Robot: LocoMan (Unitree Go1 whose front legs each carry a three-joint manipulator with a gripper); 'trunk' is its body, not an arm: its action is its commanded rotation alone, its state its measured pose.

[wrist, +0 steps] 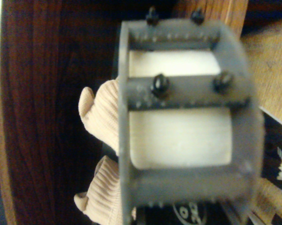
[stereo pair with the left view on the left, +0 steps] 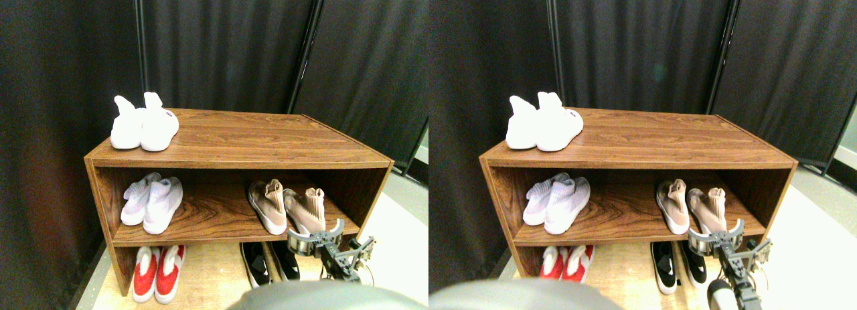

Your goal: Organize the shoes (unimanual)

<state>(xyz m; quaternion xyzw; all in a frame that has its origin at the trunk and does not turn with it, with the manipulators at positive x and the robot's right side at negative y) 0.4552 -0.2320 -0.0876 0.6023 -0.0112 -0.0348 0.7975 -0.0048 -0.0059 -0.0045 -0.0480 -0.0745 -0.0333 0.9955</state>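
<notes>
- Right gripper sits at the front edge of the middle shelf of the brown wood-grain shoe rack, directly in front of the tan-beige knit sock sneakers with ribbed collars and white soles.
- Jaw state: cannot tell. In the wrist view the dark jaw frame fills the middle and hides any gap.
- Wrist view: the tan pair's ribbed collars show just past the jaw frame, with a white surface visible through the frame's openings. Contact with the shoe: can't confirm.
- The tan pair stands on the middle shelf just beyond the gripper, the two shoes side by side. The nearer shoe's heel is right behind the gripper.
- Low black sneakers with white marks are on the floor level under the rack, just below and beside the gripper, partly hidden by it.
- Pale lavender-white knit sneakers are on the same shelf, well apart from the gripper at the far end.
- Red-and-white sneakers are on the floor level below those.
- White high-collar sock sneakers are on the rack's top board, far corner from the gripper.
- Dark pleated curtain behind the rack.
</notes>
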